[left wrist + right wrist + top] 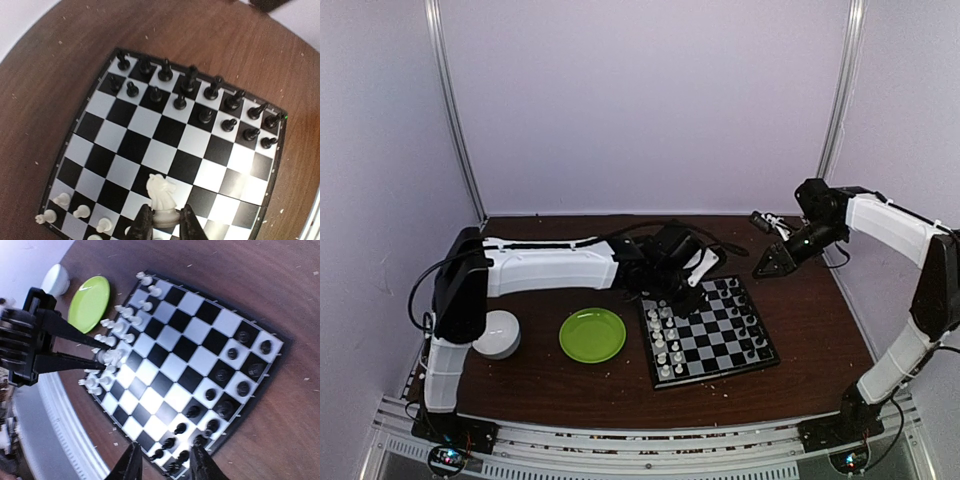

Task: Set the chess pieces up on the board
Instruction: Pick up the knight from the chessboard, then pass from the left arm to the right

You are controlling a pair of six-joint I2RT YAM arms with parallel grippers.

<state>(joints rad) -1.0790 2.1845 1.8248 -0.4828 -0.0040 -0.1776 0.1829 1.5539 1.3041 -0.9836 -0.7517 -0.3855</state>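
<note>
Left tool [165, 216] clamping white knight [161, 196] — over board [150, 145], right tool [165, 449] parted

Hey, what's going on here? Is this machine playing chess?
It is setting up a chess set rather than playing. The left hand grips a white knight over the board, near the side where several white pieces already stand. The black pieces stand in two rows along the opposite side. The right hand hovers open and empty off the black side.
</note>
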